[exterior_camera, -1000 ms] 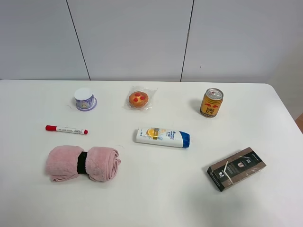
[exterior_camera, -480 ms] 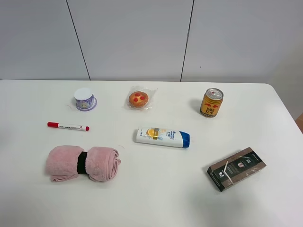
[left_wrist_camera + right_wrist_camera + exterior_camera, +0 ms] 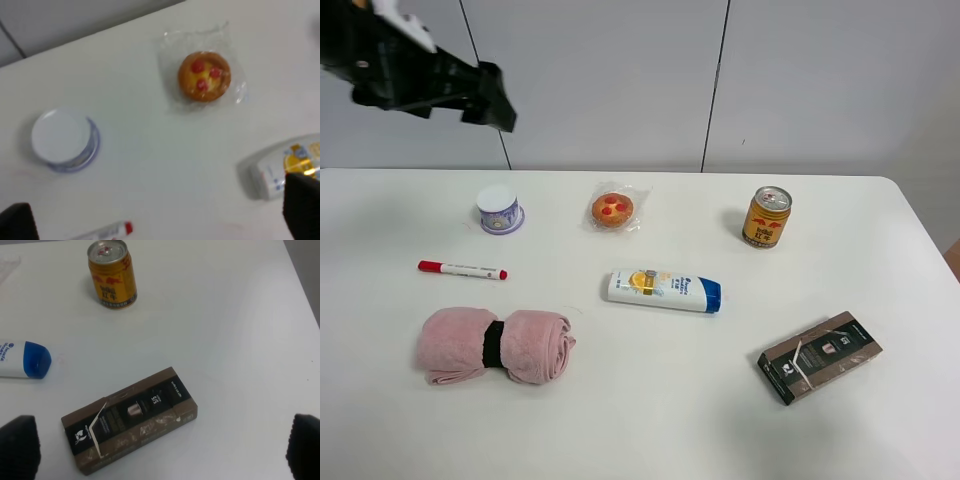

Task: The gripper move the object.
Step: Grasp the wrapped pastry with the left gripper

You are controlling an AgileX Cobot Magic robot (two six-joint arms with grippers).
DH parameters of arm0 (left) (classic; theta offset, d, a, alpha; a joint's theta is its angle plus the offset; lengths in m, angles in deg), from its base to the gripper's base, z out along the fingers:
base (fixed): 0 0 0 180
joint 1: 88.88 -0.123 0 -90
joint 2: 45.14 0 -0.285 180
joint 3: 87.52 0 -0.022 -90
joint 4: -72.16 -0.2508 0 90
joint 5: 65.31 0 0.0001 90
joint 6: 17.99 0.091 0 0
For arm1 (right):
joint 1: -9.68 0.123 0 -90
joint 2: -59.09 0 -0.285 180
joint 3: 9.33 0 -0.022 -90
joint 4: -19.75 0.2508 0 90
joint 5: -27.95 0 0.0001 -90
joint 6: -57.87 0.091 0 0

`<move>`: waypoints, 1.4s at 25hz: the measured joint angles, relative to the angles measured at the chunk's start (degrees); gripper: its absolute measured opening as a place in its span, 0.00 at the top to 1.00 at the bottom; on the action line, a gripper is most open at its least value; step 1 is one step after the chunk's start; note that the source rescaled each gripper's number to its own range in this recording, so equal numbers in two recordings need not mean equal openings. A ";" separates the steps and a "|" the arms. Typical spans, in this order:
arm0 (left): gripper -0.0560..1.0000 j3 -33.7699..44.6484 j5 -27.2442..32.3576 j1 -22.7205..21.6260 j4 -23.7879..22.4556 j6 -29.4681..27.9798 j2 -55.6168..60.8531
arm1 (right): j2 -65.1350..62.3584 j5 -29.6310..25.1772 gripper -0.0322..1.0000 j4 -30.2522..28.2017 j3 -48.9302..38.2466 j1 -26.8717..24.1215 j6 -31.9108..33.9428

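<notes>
The object is a small round orange-brown pastry [image 3: 612,210] with red spots, in a clear wrapper, lying at the back middle of the white table. It also shows in the left wrist view [image 3: 204,76]. My left gripper [image 3: 492,102] hangs high at the upper left, well above the table and apart from the pastry. In its wrist view the left gripper [image 3: 160,215] is open and empty, with its black fingertips [image 3: 303,204] at the frame's corners. My right gripper [image 3: 160,447] is open and empty, raised in front of the brown box [image 3: 130,420]. It is out of the exterior view.
On the table are a lilac-and-white cup [image 3: 500,209], a red marker [image 3: 462,269], a rolled pink towel [image 3: 495,345], a white shampoo bottle with a blue cap [image 3: 664,289], a gold can [image 3: 766,216] and the brown box [image 3: 819,356].
My left arm has come into the exterior view at the upper left; earlier it was not in view. The things on the table have stayed in place.
</notes>
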 joint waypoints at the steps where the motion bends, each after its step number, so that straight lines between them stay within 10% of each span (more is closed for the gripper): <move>1: 0.00 -0.90 -1.28 1.02 0.00 -0.22 -1.99 | 0.00 0.00 0.00 0.00 0.00 0.00 0.00; 14: 0.00 -5.96 -14.90 7.35 5.09 -3.23 -21.72 | 0.00 0.00 0.00 0.00 0.00 0.00 0.00; 35: 0.00 -9.60 -29.08 9.24 -3.00 -7.16 -38.98 | 0.00 0.00 0.00 0.00 0.00 0.00 0.00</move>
